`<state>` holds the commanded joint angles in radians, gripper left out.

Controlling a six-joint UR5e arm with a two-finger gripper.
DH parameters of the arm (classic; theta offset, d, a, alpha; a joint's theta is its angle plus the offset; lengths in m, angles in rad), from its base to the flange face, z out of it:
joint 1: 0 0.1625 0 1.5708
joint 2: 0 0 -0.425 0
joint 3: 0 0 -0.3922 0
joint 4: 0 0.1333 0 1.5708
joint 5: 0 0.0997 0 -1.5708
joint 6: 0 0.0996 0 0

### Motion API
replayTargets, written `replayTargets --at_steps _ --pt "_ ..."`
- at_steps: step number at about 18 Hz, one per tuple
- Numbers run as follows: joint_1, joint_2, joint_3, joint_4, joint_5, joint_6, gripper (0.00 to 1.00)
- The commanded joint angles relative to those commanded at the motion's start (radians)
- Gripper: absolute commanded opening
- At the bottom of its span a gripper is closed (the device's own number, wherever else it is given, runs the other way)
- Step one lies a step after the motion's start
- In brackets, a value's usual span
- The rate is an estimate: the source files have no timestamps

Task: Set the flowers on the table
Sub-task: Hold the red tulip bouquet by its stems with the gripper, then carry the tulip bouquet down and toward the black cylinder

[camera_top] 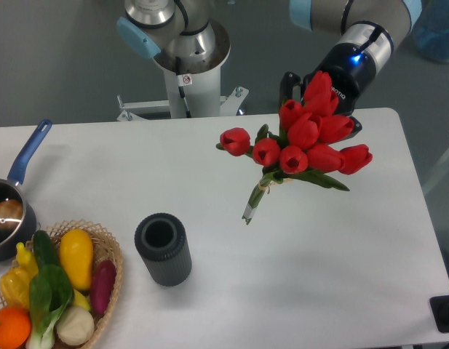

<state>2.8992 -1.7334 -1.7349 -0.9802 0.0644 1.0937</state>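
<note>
The flowers (pixel 306 137), a tied bunch of red tulips with green stems, hang tilted over the right half of the white table (pixel 173 167). Their blooms point up and right, and the cut stem ends point down and left, well above the tabletop. My gripper (pixel 319 105) comes down from the upper right directly behind the blooms. One dark finger (pixel 288 87) shows at the left of the bunch; the fingertips are hidden by the tulips. The bunch appears held off the surface in the jaws.
A dark grey hollow cylinder (pixel 164 249) stands upright left of centre. A wicker basket (pixel 111 251) of produce sits at the front left corner, with a blue-handled saucepan (pixel 7 218) behind it. The arm's base (pixel 188 69) rises behind the table's far edge.
</note>
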Motion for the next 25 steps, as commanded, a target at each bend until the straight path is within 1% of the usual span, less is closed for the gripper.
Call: replayTargets --at_steps 2,5,8,12,13,16,17,20,22,25 --pt "0.002 0.005 -0.009 0.0 0.002 0.008 0.25" --pt "0.009 0.002 0.002 0.0 0.0 0.011 0.25" --pt "0.014 0.002 -0.005 0.0 0.002 0.014 0.25" --pt "0.011 0.002 0.011 0.0 0.008 0.04 0.25" --pt "0.009 0.003 0.011 0.0 0.032 0.051 0.25" --pt "0.003 0.018 0.012 0.0 0.21 0.09 0.25" --pt "0.0 0.026 0.012 0.0 0.245 0.091 0.25" --pt "0.0 0.037 0.011 -0.003 0.27 0.089 0.25" --pt "0.0 0.038 0.011 -0.003 0.31 0.09 0.24" --pt "-0.006 0.041 0.028 -0.005 0.46 0.092 0.25"
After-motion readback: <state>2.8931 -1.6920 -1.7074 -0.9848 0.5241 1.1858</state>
